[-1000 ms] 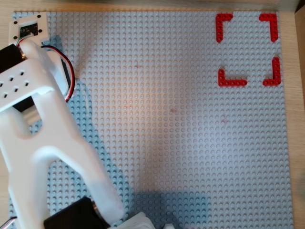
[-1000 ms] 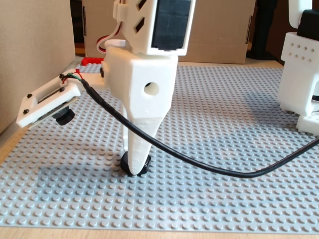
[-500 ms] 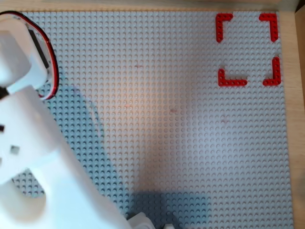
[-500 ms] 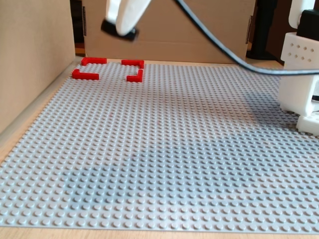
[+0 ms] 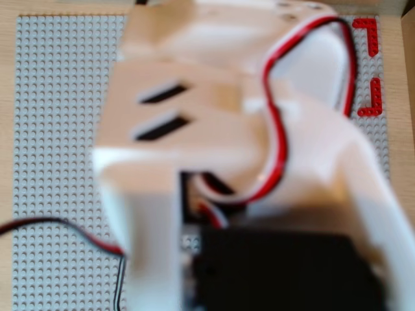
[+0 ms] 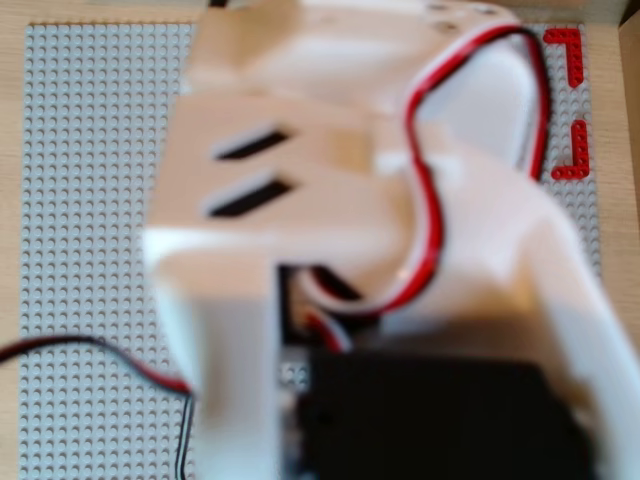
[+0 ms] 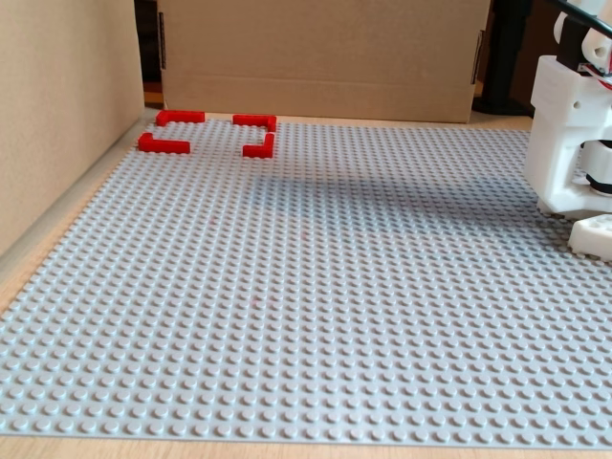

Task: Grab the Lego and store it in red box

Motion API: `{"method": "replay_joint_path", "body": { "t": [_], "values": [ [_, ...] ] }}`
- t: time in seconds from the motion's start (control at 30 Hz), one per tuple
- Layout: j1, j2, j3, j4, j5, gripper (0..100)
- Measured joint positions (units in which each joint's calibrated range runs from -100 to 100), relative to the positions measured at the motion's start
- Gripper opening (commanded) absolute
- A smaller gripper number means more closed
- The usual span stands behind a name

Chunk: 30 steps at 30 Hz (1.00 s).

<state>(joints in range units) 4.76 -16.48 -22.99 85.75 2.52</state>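
The red box (image 7: 258,122) is an outline of thin red L-shaped pieces at the far left corner of the grey baseplate (image 7: 316,287) in the fixed view. In both overhead views only its right-hand pieces (image 5: 368,24) (image 6: 576,160) show, at the top right. The blurred white arm body (image 5: 259,162) (image 6: 400,250) fills most of both overhead views and hides what lies under it. The Lego is out of view in every frame. No gripper fingers show anywhere, and nothing lies inside the red box in the fixed view.
The arm's white base (image 7: 574,143) stands at the right edge of the plate. A cardboard wall (image 7: 316,48) closes the back and another (image 7: 57,96) runs along the left. A thin black-and-red wire (image 5: 65,227) crosses the plate at lower left.
One second ago the gripper stood on the black piece near the plate's front. Half a second ago it held it high near the red box. Now both are gone from the fixed view.
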Motion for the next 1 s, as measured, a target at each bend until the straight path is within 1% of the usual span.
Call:
{"method": "replay_joint_path", "body": {
  "t": [0.2, 0.27, 0.43, 0.6, 0.8, 1.0],
  "values": [
    [8.5, 0.0, 12.3, -11.1, 0.1, 1],
    [9.4, 0.1, 17.7, -14.9, 0.1, 1],
    [10.4, 0.1, 34.9, -29.4, 0.1, 1],
    [11.3, 0.1, 47.9, -42.5, 0.1, 1],
    [13.4, 0.3, 58.5, -54.9, 2.2, 1],
    [15.7, 10.0, 60.7, -65.6, 2.9, 2]
  ]
}}
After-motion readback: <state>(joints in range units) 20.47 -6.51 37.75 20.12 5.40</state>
